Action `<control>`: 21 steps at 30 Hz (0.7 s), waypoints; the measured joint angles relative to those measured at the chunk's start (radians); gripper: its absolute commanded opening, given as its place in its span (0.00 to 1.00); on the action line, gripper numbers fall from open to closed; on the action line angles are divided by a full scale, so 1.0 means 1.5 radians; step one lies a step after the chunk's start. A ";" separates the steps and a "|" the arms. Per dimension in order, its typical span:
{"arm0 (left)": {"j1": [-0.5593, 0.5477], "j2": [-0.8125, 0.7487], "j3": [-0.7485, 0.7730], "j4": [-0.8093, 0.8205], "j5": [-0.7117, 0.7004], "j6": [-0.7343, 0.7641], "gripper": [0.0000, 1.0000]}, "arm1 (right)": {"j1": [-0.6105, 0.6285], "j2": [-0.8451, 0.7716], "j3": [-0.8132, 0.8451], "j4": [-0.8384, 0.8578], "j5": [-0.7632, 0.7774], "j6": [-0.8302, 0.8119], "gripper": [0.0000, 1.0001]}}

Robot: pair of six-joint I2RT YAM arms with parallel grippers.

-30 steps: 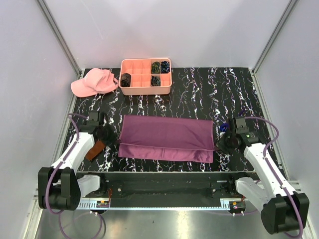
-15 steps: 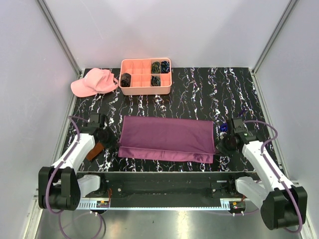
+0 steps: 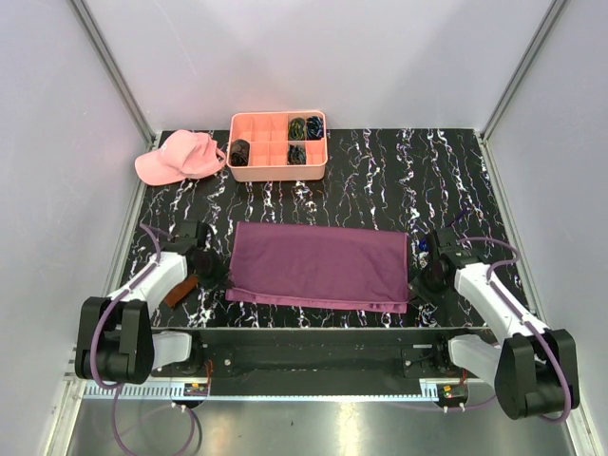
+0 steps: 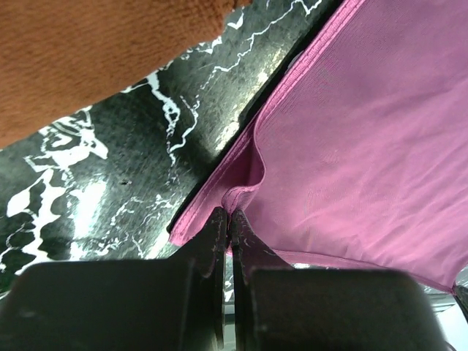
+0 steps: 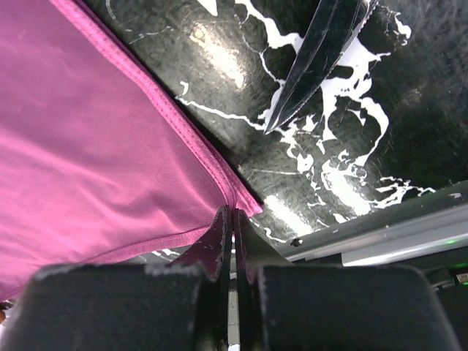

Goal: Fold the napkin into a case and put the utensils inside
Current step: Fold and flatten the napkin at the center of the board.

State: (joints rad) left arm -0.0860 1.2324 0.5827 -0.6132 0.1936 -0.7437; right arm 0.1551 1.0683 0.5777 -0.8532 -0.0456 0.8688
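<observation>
The magenta napkin [image 3: 318, 266] lies folded into a wide rectangle at the middle of the black marbled table. My left gripper [image 3: 220, 277] is at its near left corner, shut on the hem, as the left wrist view shows [image 4: 229, 217] with the napkin [image 4: 351, 139] spreading away. My right gripper [image 3: 419, 281] is at the near right corner, shut on that hem [image 5: 232, 213] with the napkin [image 5: 95, 146] to its left. A slim glossy blade-like utensil [image 5: 318, 58] lies just beyond that corner. Only its bluish end [image 3: 424, 245] shows from above.
A rust-brown cloth [image 3: 180, 288] lies under my left arm, also in the left wrist view [image 4: 95, 51]. A salmon compartment tray [image 3: 261, 171] with dark coiled bundles stands at the back. A pink cap [image 3: 179, 157] lies left of it. The table's front rail [image 5: 395, 238] is close to my right gripper.
Both grippers have moved a little nearer and lower with the napkin's near corners. The lower strip that showed along the napkin's front edge is now narrower.
</observation>
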 measured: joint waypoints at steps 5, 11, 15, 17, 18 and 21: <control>-0.006 0.004 -0.016 0.009 -0.001 -0.007 0.00 | 0.000 0.011 -0.012 0.014 0.000 0.000 0.02; -0.006 0.001 -0.022 0.010 -0.004 -0.016 0.00 | 0.000 0.010 -0.015 0.016 -0.001 0.001 0.00; -0.006 -0.007 -0.022 0.008 -0.012 -0.017 0.00 | 0.000 -0.001 -0.015 0.015 0.000 0.003 0.00; -0.006 -0.015 -0.022 0.004 -0.015 -0.017 0.00 | 0.000 -0.014 -0.014 0.012 0.002 0.002 0.00; -0.006 -0.020 -0.021 0.001 -0.016 -0.017 0.00 | 0.000 -0.021 -0.012 0.007 0.002 0.002 0.00; -0.006 -0.048 -0.007 -0.026 -0.025 -0.017 0.00 | 0.000 -0.042 0.012 -0.020 0.010 0.002 0.00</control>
State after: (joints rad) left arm -0.0948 1.1599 0.5720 -0.6521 0.1558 -0.7685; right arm 0.1551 1.0054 0.5957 -0.8837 -0.0303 0.8719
